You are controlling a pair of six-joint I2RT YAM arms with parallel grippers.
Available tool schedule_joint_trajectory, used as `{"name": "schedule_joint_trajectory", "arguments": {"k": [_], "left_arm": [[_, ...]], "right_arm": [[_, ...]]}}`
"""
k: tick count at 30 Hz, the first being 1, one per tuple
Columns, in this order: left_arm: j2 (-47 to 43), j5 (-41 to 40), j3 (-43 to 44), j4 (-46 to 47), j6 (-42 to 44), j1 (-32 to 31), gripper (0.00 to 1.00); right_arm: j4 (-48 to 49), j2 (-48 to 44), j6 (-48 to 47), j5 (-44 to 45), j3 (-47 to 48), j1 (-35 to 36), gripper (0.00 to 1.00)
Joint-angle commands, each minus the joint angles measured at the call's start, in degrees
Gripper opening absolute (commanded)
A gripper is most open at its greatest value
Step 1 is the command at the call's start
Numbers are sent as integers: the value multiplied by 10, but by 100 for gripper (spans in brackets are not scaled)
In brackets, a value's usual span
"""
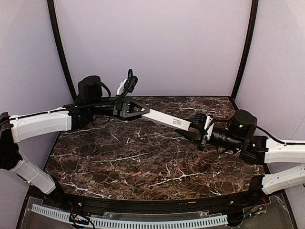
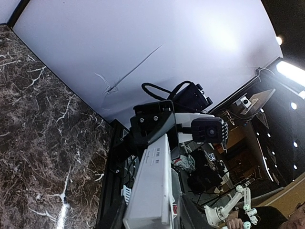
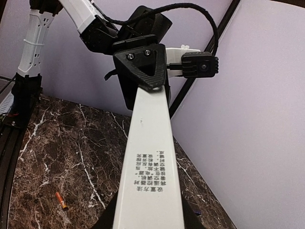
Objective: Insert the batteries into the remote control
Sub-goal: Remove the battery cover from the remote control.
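Remote (image 1: 164,119) held up in the air from both ends.
Left fingers (image 1: 138,109) are opening around the end toward the back left corner, and right fingers (image 1: 198,125) grip the other end, so it hangs over the back half of the desk (image 1: 95,157). One small orange battery (image 1: 137,174) lies on the desk near the front edge, well apart from the remote.

There is one white remote control (image 1: 164,119) in the middle. There is one little orange battery (image 1: 137,174), lying on the near side of the bench (image 1: 95,152). There is one bench. There are two robot arms: one left arm (image 1: 40,125) and one right arm (image 1: 286,152).
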Motion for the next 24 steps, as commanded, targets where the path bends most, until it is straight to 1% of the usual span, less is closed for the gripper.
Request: {"name": "schedule_joint_trajectory", "arguments": {"k": [1,4,9,10,12,13,14,17,21,22,24], "left_arm": [[-17,5,2,-15,33,3,40],[-29,-29,15,-71,78,3,45],[-34,-53,23,-116,101,3,50],[-36,-64,26,-136,114,3,52],[-39,-78,33,-166,134,3,52],[-39,-81,36,-173,140,3,51],[-40,-83,39,-182,147,3,45],[-41,-78,42,-184,149,3,33],[-37,-69,43,-183,144,6,30],[-37,-67,42,-177,139,7,30],[-38,-66,39,-171,133,11,34]], "right_arm": [[26,-4,14,13,4,3,0],[21,1,18,16,8,4,0],[10,8,23,16,14,4,0],[7,8,23,16,15,4,0],[5,8,23,17,15,4,0],[6,7,23,18,15,4,0],[6,7,23,18,15,4,0],[8,4,21,18,13,4,0],[10,0,21,14,9,4,0],[10,-2,20,13,8,4,0],[9,-6,20,14,7,4,0]]}}
